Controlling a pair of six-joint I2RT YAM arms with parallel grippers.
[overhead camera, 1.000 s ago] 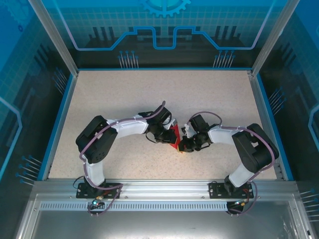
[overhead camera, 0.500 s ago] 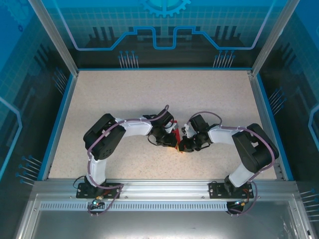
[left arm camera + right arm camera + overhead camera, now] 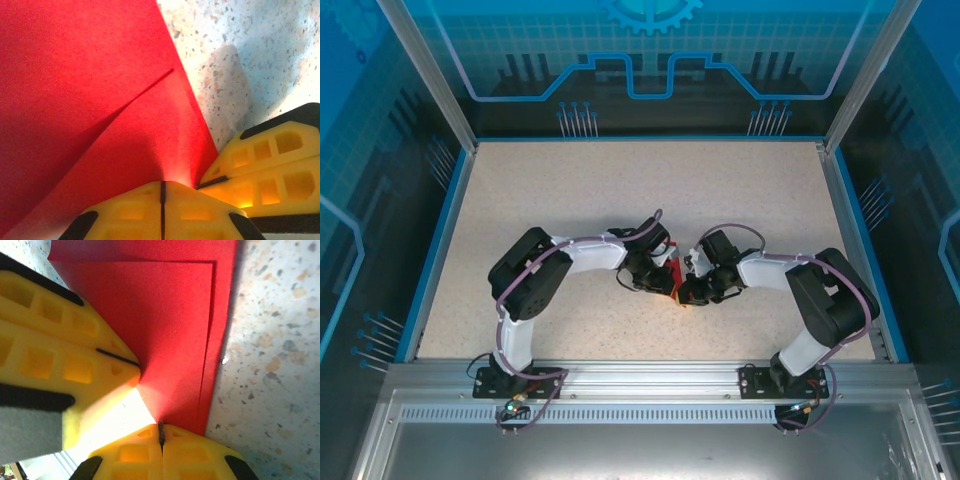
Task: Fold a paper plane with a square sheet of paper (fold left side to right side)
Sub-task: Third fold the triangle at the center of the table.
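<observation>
Where the left gripper (image 3: 666,282) and right gripper (image 3: 684,294) meet near the table's (image 3: 620,190) middle, you see the square sheet of paper (image 3: 672,268) pinned between them, probably to flatten its fold. Left wrist: jaws shut, tips on red. Right wrist: shut too, at the layered edge. The left gripper has moved down, hiding more paper.

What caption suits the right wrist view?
Right gripper and left gripper, both shut, pinch the folded red paper over the table.

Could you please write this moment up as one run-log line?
left gripper: shut on red paper | right gripper: shut on red paper | fold: layered edge visible
</observation>
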